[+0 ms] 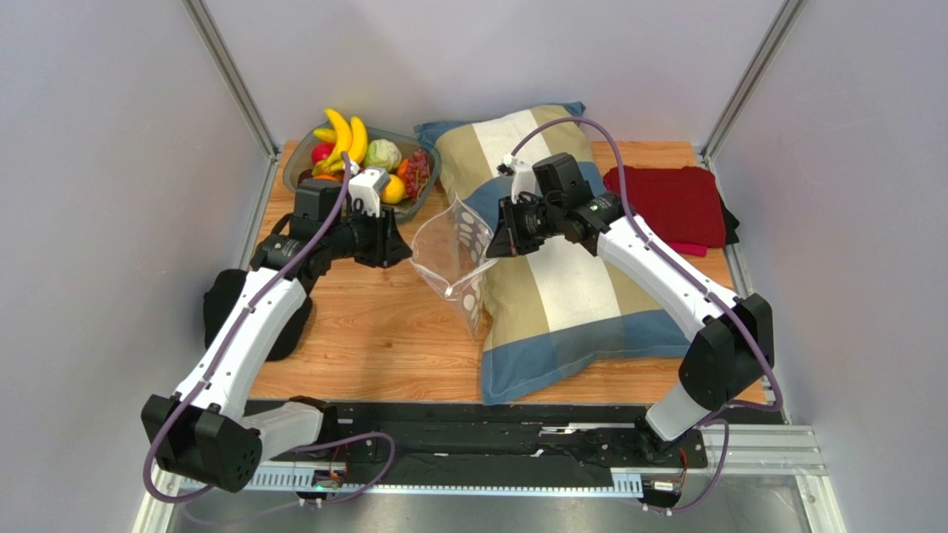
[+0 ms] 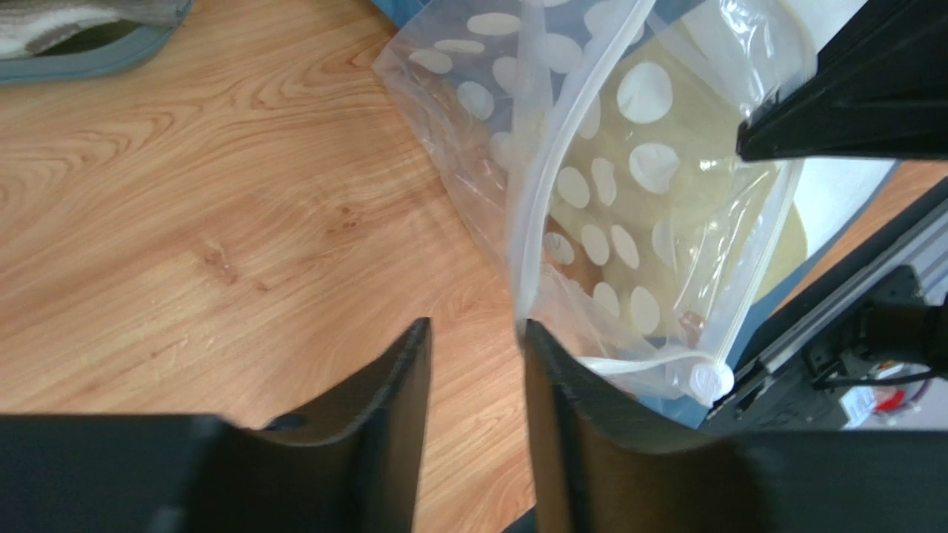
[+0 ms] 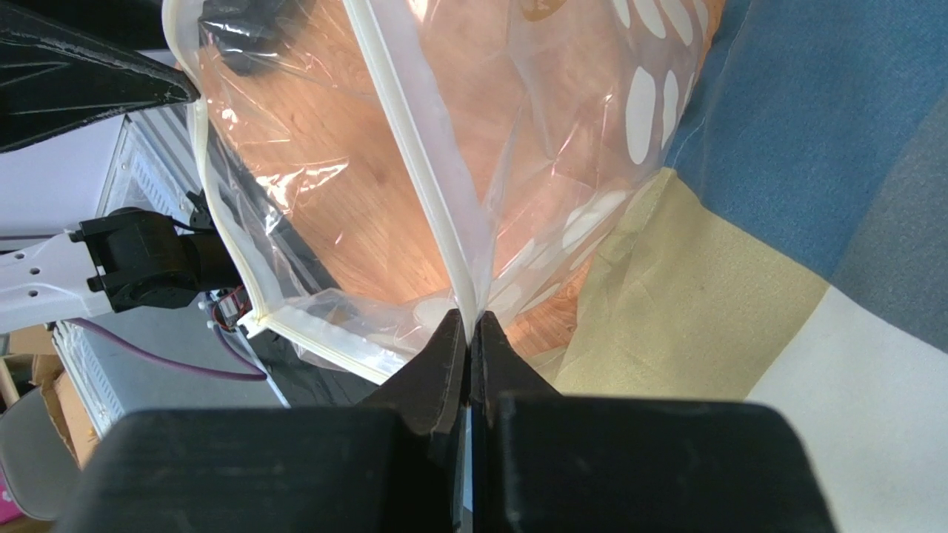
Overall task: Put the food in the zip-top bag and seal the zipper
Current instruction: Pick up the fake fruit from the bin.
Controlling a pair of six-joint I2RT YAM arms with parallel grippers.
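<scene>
The clear dotted zip-top bag (image 1: 454,247) hangs open between my two grippers, over the table beside the pillow. My right gripper (image 3: 468,322) is shut on the bag's zipper strip (image 3: 417,167) and holds that edge up. My left gripper (image 2: 473,333) is open, and only bare wood shows between its fingers. The bag's other zipper edge (image 2: 536,211) runs down to the tip of its right finger (image 2: 556,366). The white slider (image 2: 709,381) sits at the bag's corner. The food (image 1: 362,150) (bananas, cabbage, oranges, grapes) lies in the bowl at the back left.
The grey bowl (image 1: 298,174) stands at the table's back left, just behind my left gripper (image 1: 403,247). A large blue, tan and white pillow (image 1: 568,289) covers the middle right under my right gripper (image 1: 497,239). A red cloth (image 1: 668,205) lies at the back right.
</scene>
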